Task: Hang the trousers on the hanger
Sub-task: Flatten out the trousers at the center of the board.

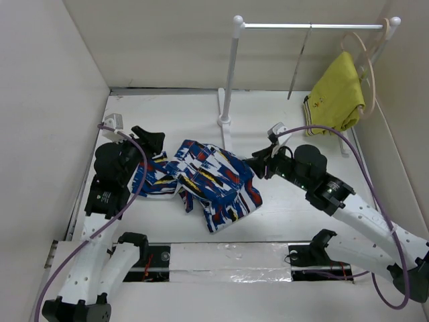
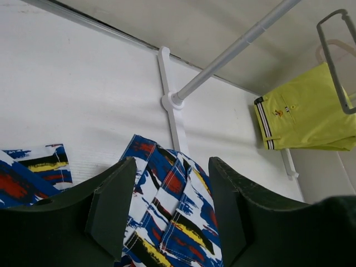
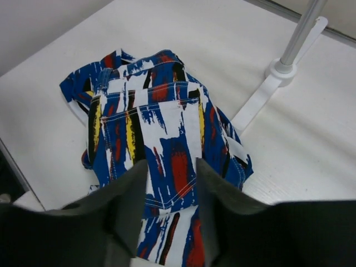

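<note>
Hovering above the trousers [image 3: 161, 111], left gripper [image 2: 171, 169] and right gripper [image 3: 171, 167], 2 claws gaping empty. Seemingly the grasp step: next needs pinching fabric below, the hanger [image 1: 299, 62] far beyond.

The trousers [image 1: 208, 182] carry a bold blue-and-white brushstroke print, streaked with red, yellow and black dashes. The counter [image 1: 295, 215] beneath them is plain white. The hanger [image 1: 299, 62] is a thin grey. The shorts [image 1: 338, 92] are bright yellow, with a black-and-white striped waistband. The rack [image 1: 230, 74] is white.
</note>
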### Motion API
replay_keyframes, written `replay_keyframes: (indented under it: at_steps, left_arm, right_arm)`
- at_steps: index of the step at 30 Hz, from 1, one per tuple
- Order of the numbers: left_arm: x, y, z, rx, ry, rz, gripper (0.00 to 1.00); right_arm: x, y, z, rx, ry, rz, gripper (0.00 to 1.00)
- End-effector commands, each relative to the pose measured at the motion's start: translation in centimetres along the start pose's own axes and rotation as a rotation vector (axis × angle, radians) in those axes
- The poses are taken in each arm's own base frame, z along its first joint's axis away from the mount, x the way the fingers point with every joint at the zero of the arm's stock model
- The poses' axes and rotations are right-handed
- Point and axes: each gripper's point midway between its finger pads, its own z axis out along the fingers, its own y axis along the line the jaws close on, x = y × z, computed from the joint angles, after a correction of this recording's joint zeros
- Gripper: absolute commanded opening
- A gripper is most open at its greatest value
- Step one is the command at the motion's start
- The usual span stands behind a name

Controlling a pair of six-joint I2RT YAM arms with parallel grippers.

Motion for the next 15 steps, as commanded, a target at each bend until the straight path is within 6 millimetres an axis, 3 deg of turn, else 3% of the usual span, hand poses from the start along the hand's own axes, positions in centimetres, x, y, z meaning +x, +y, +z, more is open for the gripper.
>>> replay_keyframes:
  at_steps: [1, 2, 5, 7, 9, 10, 11, 12, 14, 15]
  left_arm:
    - [-0.5, -0.3, 0.6, 0.015, -0.017, 0.011, 0.52]
    - [-0.7, -0.5, 0.6, 0.017, -0.02, 0.01, 0.52]
    - [-0.4, -0.4, 0.7, 0.021, -0.019, -0.012, 0.47]
    - [-0.6, -0.6, 0.8, 0.034, -0.035, -0.027, 0.41]
    - [-0.2, -0.3, 0.9, 0.025, -0.029, -0.049, 0.28]
    - [-0.1, -0.2, 0.9, 0.021, -0.026, -0.054, 0.23]
    - [0.2, 0.0, 1.0, 0.018, -0.027, -0.064, 0.09]
    - [-0.3, 0.1, 1.0, 0.01, -0.049, -0.066, 0.04]
    - [-0.8, 0.2, 1.0, -0.006, -0.061, -0.062, 0.0]
    - [-0.4, 1.1, 0.8, -0.054, -0.048, -0.063, 0.0]
  right_arm:
    - [-3.3, 0.7, 0.1, -0.013, -0.086, -0.003, 0.4]
    - [-2.8, 1.1, 0.6, -0.027, -0.072, -0.001, 0.23]
    - [-2.5, 2.2, 1.5, -0.056, -0.044, -0.013, 0.0]
    - [-2.0, 3.1, 2.5, -0.055, -0.013, -0.021, 0.0]
    - [-2.0, 3.5, 3.3, -0.046, -0.005, -0.038, 0.0]
    - [-1.0, 4.4, 4.2, -0.062, 0.026, -0.048, 0.0]
    - [-1.6, 5.0, 4.6, -0.068, 0.022, -0.059, 0.0]
    - [-1.5, 5.2, 5.0, -0.055, 0.03, -0.066, 0.0]
    - [-0.3, 6.6, 6.4, -0.07, 0.074, -0.091, 0.0]
    - [-1.0, 7.0, 7.0, -0.065, 0.056, -0.095, 0.01]
